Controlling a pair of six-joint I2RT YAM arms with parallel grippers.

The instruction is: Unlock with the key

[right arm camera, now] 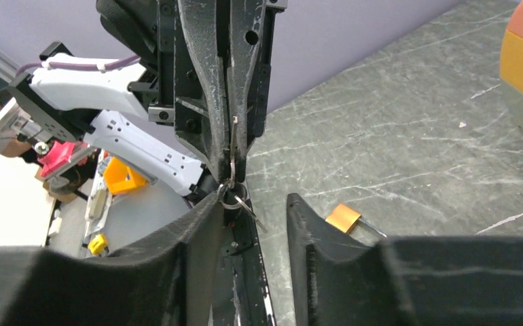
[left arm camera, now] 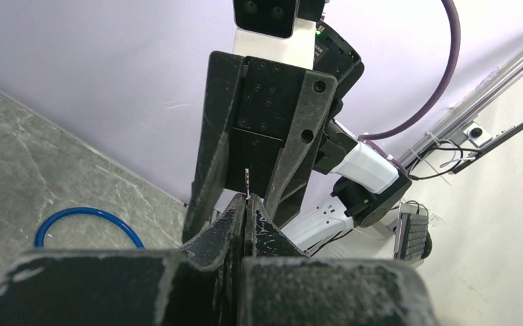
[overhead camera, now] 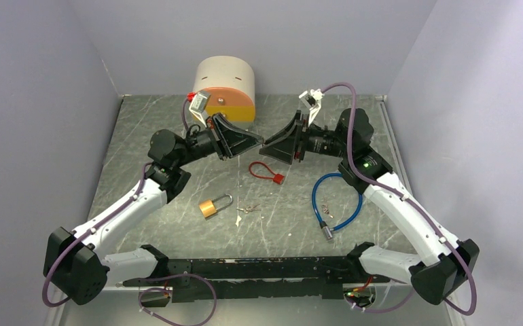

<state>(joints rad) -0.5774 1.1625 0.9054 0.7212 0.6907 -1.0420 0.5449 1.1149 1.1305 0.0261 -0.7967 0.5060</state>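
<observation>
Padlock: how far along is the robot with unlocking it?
Done: the left gripper pinches a key in mid-air. In hand: the open right gripper faces it, perhaps for a handover. Left: the brass padlock lies on the table, no key in it.

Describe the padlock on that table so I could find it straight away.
Start at the grey marbled table and look just left of its middle. There lies the brass padlock, a small gold block with a silvery shackle. The red cable lock and blue cable lock nearby have thin coloured loops. This one's loop is bare metal.
</observation>
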